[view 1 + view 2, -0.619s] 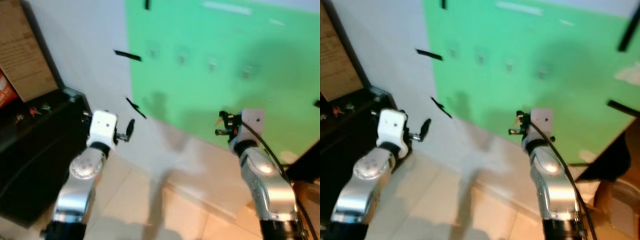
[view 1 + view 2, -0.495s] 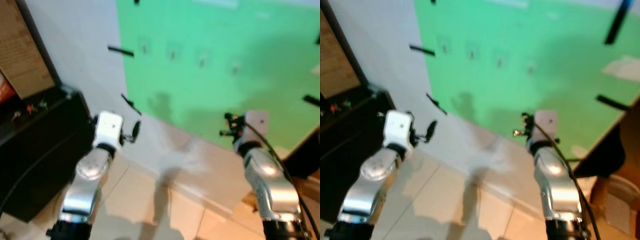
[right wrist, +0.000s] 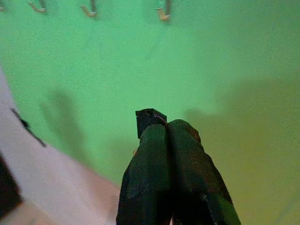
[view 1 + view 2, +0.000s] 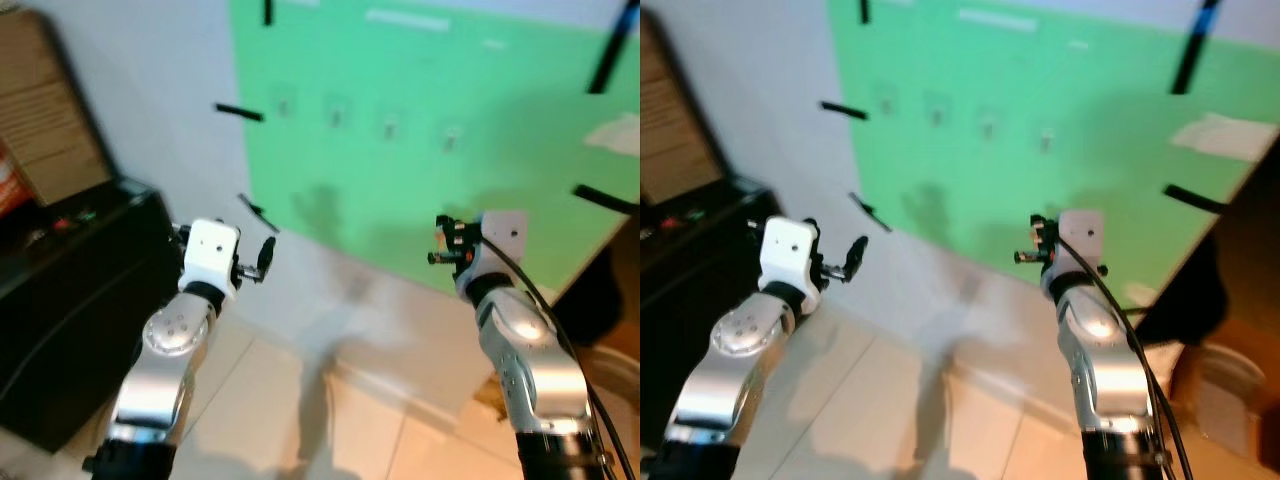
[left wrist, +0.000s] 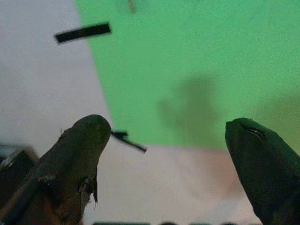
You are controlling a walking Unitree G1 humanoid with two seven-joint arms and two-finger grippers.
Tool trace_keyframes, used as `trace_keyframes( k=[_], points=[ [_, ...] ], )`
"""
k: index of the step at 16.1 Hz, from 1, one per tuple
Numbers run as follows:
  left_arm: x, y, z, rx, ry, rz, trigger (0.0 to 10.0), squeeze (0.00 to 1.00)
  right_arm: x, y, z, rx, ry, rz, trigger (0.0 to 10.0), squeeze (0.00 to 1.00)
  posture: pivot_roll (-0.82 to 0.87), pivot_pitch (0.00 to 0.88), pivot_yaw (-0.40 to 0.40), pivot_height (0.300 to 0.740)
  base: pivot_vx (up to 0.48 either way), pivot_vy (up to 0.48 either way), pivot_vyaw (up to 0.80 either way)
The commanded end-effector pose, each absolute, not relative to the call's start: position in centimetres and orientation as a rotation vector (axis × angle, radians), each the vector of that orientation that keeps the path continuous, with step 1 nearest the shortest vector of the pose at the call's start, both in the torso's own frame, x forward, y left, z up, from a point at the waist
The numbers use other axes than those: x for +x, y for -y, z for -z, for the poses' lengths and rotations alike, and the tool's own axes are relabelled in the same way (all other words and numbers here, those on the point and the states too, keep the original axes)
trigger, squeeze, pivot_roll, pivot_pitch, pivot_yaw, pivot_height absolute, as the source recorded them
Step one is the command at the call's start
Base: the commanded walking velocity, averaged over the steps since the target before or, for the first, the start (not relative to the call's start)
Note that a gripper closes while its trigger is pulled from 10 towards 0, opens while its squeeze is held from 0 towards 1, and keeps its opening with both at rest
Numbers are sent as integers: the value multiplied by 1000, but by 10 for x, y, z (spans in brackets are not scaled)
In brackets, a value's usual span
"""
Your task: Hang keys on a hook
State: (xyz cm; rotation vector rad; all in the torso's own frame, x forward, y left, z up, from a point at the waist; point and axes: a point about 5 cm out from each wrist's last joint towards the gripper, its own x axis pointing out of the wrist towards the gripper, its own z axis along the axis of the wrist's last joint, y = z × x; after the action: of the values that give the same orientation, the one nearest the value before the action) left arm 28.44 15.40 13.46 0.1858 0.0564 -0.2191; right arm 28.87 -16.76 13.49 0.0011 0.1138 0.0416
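Green panel on the white wall, four small hooks in a row across its upper part, strips of black tape at its edges. Right gripper raised toward the panel below the hooks — fingers pressed together, a small dark tab poking out at the tips, apparently part of the keys; the frames are too blurred to be sure. In the head views something small and orange-dark shows at that gripper. Left gripper held up near the panel's left edge — fingers spread wide, nothing between them. Black cabinet stands to the robot's left, brown board leaning above it. Pale tiled floor below.
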Motion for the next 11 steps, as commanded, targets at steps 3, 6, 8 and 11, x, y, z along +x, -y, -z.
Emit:
trace_keyframes(
  k=[3,6,8,11],
  points=[
    [284,-155,-137,166,-56,225,10000,63,294,160,-143,-9,-74,-96,10000,0,45,0,4,740,287,0,-163],
    [284,-156,-140,199,-36,221,10000,82,295,159,-144,-2,-68,-106,10000,0,49,0,0,740,300,0,0],
    [285,-154,-145,231,0,224,10000,82,296,160,-144,-2,-64,-105,10000,0,51,0,-1,740,251,0,0],
    [286,-152,-151,195,37,216,10000,153,296,161,-145,1,-59,-105,10000,0,50,0,4,740,328,0,0]
  ],
)
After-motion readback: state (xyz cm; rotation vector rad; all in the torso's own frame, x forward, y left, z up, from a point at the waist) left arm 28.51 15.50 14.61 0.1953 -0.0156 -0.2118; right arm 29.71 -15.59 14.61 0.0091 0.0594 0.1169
